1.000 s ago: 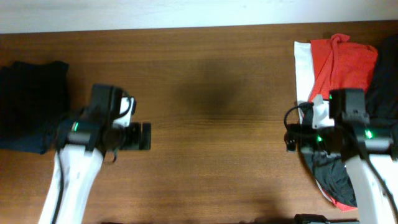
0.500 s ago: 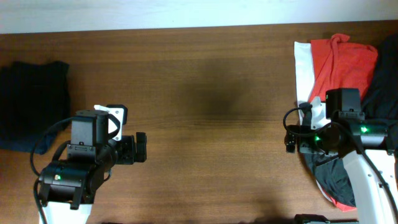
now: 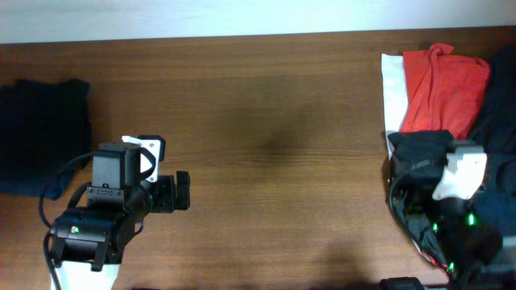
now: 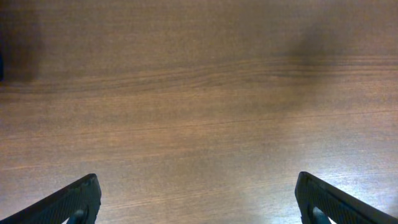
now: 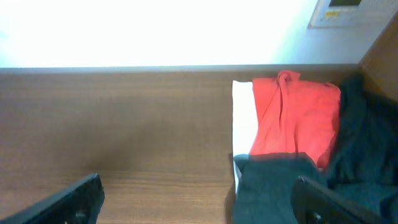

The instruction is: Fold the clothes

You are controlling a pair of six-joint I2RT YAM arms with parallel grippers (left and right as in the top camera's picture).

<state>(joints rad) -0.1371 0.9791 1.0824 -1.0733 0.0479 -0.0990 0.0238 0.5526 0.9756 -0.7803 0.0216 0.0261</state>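
Note:
A black soft garment (image 3: 419, 149), seemingly the shorts, lies bunched at the near left of the clothes pile on the table's right side. In the right wrist view it (image 5: 273, 186) shows dark below the red cloth, and its shape is unclear. My right gripper (image 5: 202, 202) is open and empty, raised and tilted towards the far wall. The black garment lies below and between its fingers, towards the right one. The right arm (image 3: 459, 173) sits at the front right. My left gripper (image 3: 181, 192) is open and empty over bare wood (image 4: 199, 205).
The pile also holds a red garment (image 3: 443, 84), a white one (image 3: 392, 89) and another dark one (image 3: 500, 97) at the table's right edge. A folded dark navy garment (image 3: 40, 145) lies at the far left. The wall runs along the far edge.
My right arm has risen and tilted up, uncovering the black garment. My left arm rose a little and turned a second ago and has held still since.

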